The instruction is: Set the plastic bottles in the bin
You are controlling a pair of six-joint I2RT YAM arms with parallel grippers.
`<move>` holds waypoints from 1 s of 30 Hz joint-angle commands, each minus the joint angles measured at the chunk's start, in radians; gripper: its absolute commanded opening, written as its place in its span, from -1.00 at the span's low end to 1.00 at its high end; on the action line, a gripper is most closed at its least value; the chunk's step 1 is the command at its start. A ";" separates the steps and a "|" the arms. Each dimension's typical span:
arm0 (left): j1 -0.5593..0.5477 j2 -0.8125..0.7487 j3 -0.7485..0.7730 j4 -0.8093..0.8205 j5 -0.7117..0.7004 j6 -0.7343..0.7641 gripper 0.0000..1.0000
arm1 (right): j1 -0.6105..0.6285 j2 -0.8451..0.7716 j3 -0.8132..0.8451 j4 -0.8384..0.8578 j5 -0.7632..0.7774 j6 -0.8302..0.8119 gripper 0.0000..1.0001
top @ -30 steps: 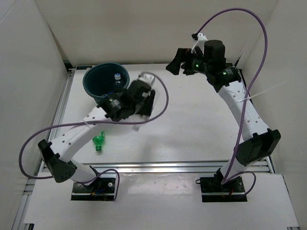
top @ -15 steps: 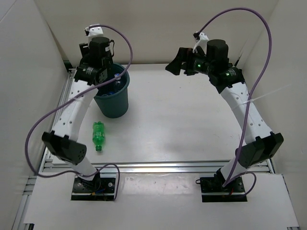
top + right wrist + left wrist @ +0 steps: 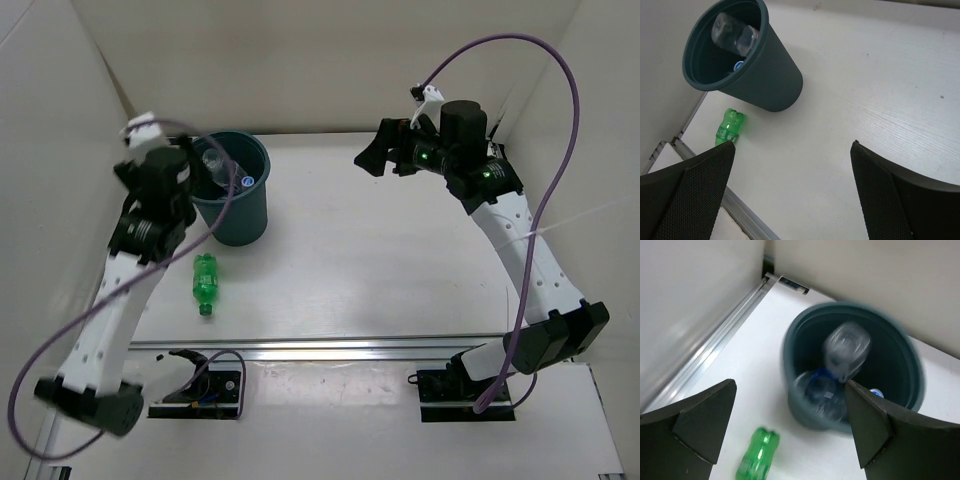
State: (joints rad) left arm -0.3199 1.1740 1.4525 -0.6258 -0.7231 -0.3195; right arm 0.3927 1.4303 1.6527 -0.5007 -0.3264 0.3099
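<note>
The dark teal bin [image 3: 243, 222] stands upright at the back left of the table. A plain clear bottle [image 3: 846, 352] lies blurred inside it, over a blue-labelled bottle [image 3: 822, 392] and a blue cap [image 3: 876, 392]. The clear bottle [image 3: 732, 34] also shows through the bin's mouth [image 3: 767, 82]. A green bottle [image 3: 204, 283] lies on its side on the table just in front of the bin. My left gripper [image 3: 790, 384] hangs open and empty above and left of the bin [image 3: 800, 415]. My right gripper [image 3: 375, 150] is open, high over the back right, with nothing between its fingers.
An aluminium rail [image 3: 715, 350] runs along the table's left edge beside the bin, with a white wall behind it. Another rail [image 3: 330, 345] borders the near edge. White walls close in the back and both sides.
The left arm swung up over the bin, its jaws opened and the clear bottle dropped in; the arm has since drawn back to the left. The right arm barely moved.
</note>
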 commanded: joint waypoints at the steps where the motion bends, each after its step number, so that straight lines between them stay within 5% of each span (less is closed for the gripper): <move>1: 0.010 -0.173 -0.240 -0.029 -0.011 -0.153 1.00 | -0.005 -0.014 -0.014 0.005 0.012 -0.022 1.00; 7: 0.050 -0.350 -0.495 -0.127 0.177 -0.194 1.00 | -0.005 0.004 -0.014 0.005 -0.008 -0.022 1.00; 17: 0.151 -0.148 -0.561 -0.206 0.284 -0.222 1.00 | -0.005 0.013 -0.014 0.014 -0.039 -0.012 1.00; 30: 0.194 0.022 -0.733 -0.087 0.390 -0.225 1.00 | -0.005 -0.005 -0.045 0.005 -0.030 -0.022 1.00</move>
State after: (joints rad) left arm -0.1299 1.1801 0.7315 -0.7578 -0.3733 -0.5289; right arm 0.3927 1.4445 1.6062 -0.5232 -0.3473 0.3061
